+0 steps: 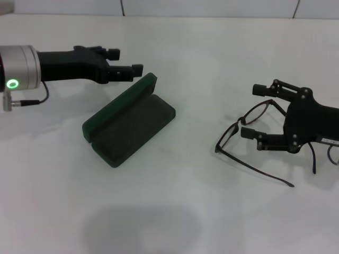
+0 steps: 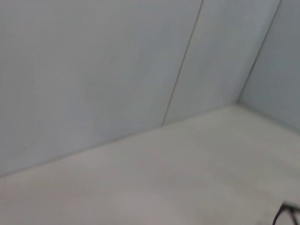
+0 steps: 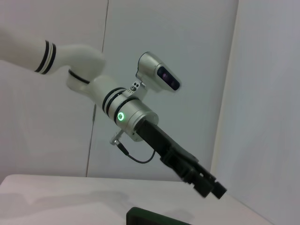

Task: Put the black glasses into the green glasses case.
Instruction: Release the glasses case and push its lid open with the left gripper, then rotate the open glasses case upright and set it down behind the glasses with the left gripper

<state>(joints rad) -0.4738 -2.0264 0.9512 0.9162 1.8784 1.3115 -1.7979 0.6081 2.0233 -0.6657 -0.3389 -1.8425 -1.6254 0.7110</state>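
Note:
The green glasses case (image 1: 130, 124) lies open on the white table left of centre, its lid raised toward the back left. Its edge also shows in the right wrist view (image 3: 149, 217). My left gripper (image 1: 126, 61) is open and hovers just behind the lid's far end; it also shows in the right wrist view (image 3: 210, 189). The black glasses (image 1: 233, 131) are at the right, temple arms spread. My right gripper (image 1: 253, 111) is open over the glasses. I cannot tell whether its fingers touch the frame. A black sliver of the glasses (image 2: 286, 213) shows in the left wrist view.
The white table (image 1: 175, 211) runs to a pale wall at the back. A dim shadow lies on the table near the front. A cable hangs from my left wrist (image 1: 29, 100).

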